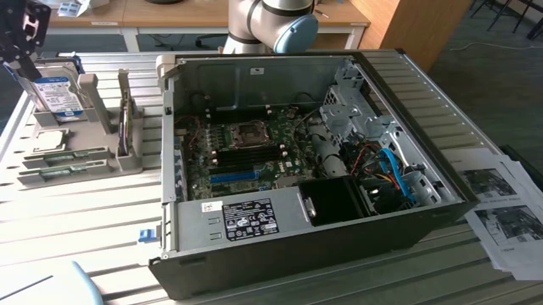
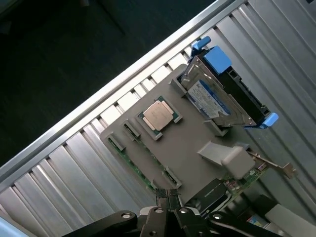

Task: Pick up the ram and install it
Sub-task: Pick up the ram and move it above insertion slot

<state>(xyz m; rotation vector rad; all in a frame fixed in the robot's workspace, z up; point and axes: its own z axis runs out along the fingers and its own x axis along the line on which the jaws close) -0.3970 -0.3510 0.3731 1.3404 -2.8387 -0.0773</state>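
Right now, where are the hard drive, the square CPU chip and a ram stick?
hard drive (image 2: 207,96), wrist view, on its blue-and-white label.
CPU chip (image 2: 158,114), wrist view, middle of its silver lid.
ram (image 1: 65,155), exterior view, midway along the green stick.

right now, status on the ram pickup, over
claw shut, empty, over the gray holder. ram lying in its slot, not gripped. chip and hard drive nearby, not blocking.

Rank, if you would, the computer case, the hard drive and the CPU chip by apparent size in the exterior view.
1. computer case, by far the largest.
2. hard drive.
3. CPU chip, clearly smaller than the drive.
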